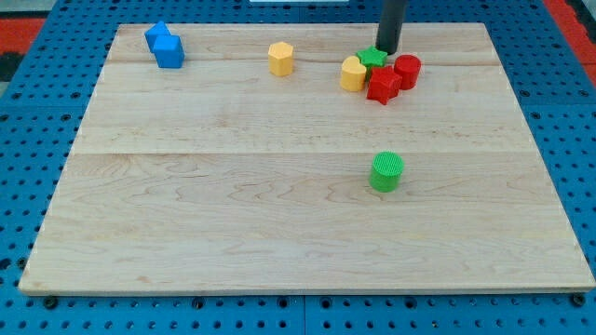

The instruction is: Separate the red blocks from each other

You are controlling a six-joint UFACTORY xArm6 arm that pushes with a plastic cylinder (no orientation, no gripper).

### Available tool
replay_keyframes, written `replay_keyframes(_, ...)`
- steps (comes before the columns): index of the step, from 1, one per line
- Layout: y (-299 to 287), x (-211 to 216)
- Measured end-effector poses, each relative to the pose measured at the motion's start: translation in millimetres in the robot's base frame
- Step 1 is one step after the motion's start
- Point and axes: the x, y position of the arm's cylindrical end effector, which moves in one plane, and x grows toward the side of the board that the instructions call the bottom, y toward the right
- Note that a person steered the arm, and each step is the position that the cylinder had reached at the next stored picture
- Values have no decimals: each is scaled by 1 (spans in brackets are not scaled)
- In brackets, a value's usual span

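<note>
A red cylinder and a red star-shaped block touch each other near the view's top right. A green star block and a yellow heart-like block sit against them on the left. My tip stands just above this cluster, next to the green star and up-left of the red cylinder.
A yellow hexagonal block lies left of the cluster. Two blue blocks touch at the top left. A green cylinder stands below the cluster. The wooden board rests on a blue perforated table.
</note>
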Motion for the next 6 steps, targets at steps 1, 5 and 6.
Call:
replay_keyframes(1, -6, -25)
replay_keyframes(5, 14, 51)
replay_keyframes(6, 38, 63)
